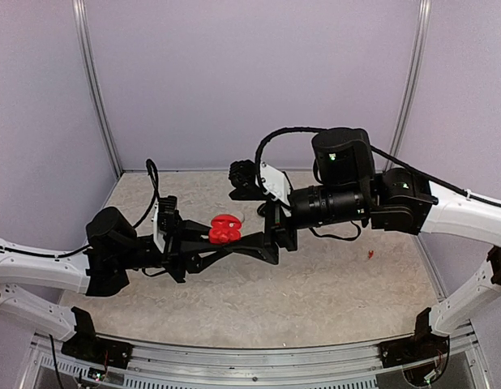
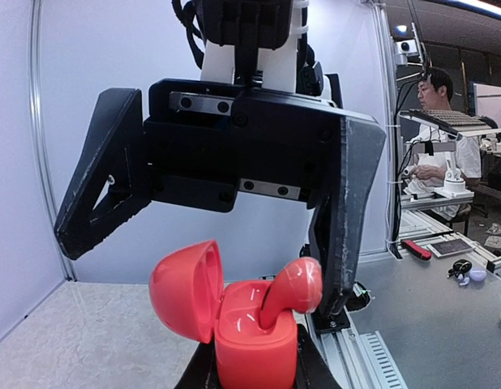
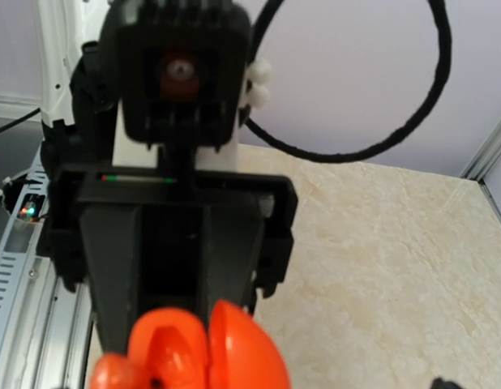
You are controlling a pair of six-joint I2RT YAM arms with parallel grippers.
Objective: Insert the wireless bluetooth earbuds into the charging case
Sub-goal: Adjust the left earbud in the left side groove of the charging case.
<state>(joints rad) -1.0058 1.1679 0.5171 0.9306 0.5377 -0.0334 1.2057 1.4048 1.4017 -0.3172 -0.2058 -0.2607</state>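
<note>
The red charging case [image 2: 254, 340] stands upright with its lid [image 2: 186, 288] swung open to the back, and my left gripper [image 2: 254, 374] is shut on its base. A red earbud [image 2: 293, 290] leans in the case's right-hand slot, stem down and head sticking out. Over it, my right gripper [image 2: 200, 275] is spread wide open, with one fingertip [image 2: 336, 284] right beside the earbud's head. In the top view, the case [image 1: 224, 229] hangs above the table between the left gripper [image 1: 208, 245] and the right gripper [image 1: 250, 241]. A second small red earbud [image 1: 370, 254] lies on the table to the right.
The mottled beige table [image 1: 315, 284] has purple walls at the back and sides. A metal rail [image 1: 259, 356] runs along the near edge. The right wrist view shows the case [image 3: 226, 348] from behind, in front of the left gripper's black body [image 3: 177, 243].
</note>
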